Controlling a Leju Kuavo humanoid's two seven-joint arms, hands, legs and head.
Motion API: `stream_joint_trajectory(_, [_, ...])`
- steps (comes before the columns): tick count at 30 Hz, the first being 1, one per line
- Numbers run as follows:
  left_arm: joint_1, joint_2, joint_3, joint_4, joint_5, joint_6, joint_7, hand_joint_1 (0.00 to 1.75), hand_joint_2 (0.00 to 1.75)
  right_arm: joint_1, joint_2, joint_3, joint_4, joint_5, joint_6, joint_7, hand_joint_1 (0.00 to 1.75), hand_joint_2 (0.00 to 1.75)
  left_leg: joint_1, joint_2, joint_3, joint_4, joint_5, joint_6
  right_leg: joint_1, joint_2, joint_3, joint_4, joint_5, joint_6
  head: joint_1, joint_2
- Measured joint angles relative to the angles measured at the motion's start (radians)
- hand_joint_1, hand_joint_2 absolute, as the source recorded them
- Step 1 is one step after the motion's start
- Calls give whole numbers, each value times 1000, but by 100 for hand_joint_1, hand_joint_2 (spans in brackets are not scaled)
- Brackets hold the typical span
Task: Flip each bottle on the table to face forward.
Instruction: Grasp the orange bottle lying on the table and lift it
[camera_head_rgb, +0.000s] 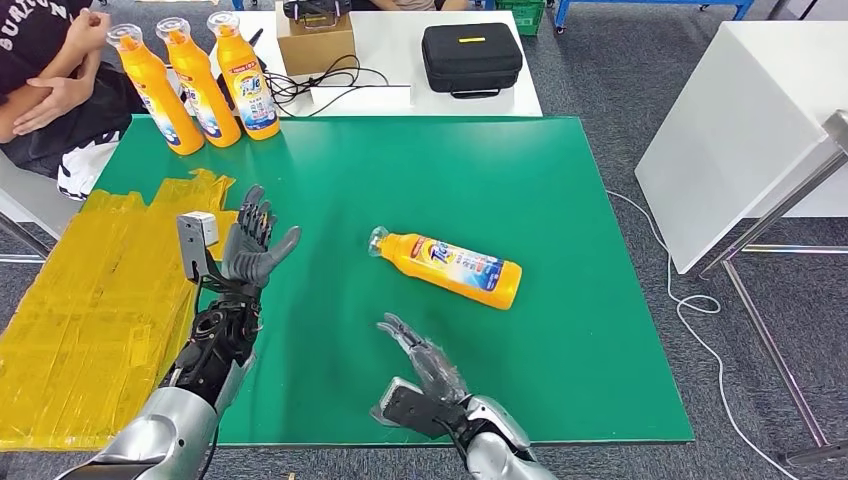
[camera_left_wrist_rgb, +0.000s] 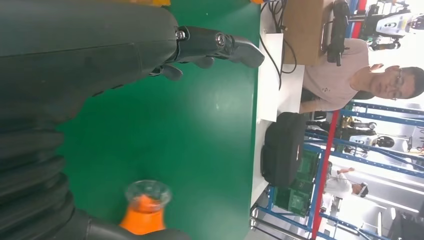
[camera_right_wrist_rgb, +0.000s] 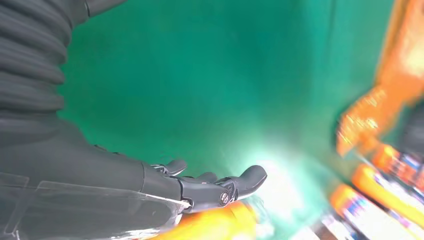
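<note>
Orange bottle (camera_head_rgb: 449, 267) lying on its side near the middle of the green desk (camera_head_rgb: 560, 180), clear cap toward the left hand, label up, base toward the desk's right edge. Left hand (camera_head_rgb: 252, 246) raised over the desk well left of the bottle, fingers apart and pointing up, holding nothing. Right hand (camera_head_rgb: 424, 358) low over the desk on the near side of the bottle, close to it but apart, palm open, fingers spread toward the bottle, empty. Three more orange bottles (camera_head_rgb: 198, 80) upright in a row at the desk's far left corner, far from the lying bottle, caps up. Yellow taped patch (camera_head_rgb: 90, 300) along the desk's left side, beyond the left hand. Past the desk's far edge a white table with a cardboard box (camera_head_rgb: 314, 43), cables and a black case (camera_head_rgb: 471, 57). Person's folded arms (camera_head_rgb: 50, 85) beside the standing bottles. Right wrist view blurred; orange shapes there too smeared to tell apart.
</note>
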Motion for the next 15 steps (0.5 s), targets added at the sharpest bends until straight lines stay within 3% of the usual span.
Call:
stream_joint_trajectory(9, [3, 0, 0, 0, -8, 0, -4, 0, 175, 27, -26, -12, -144, 67, -46, -7, 0, 175, 0, 0, -1, 0, 0, 0, 0, 0, -1, 0, 0, 0, 0, 0])
stream_joint_trajectory(15, [7, 0, 2, 3, -18, 0, -17, 0, 175, 44, -55, -16, -264, 266, -223, -8, 0, 175, 0, 0, -1, 0, 0, 0, 0, 0, -1, 0, 0, 0, 0, 0])
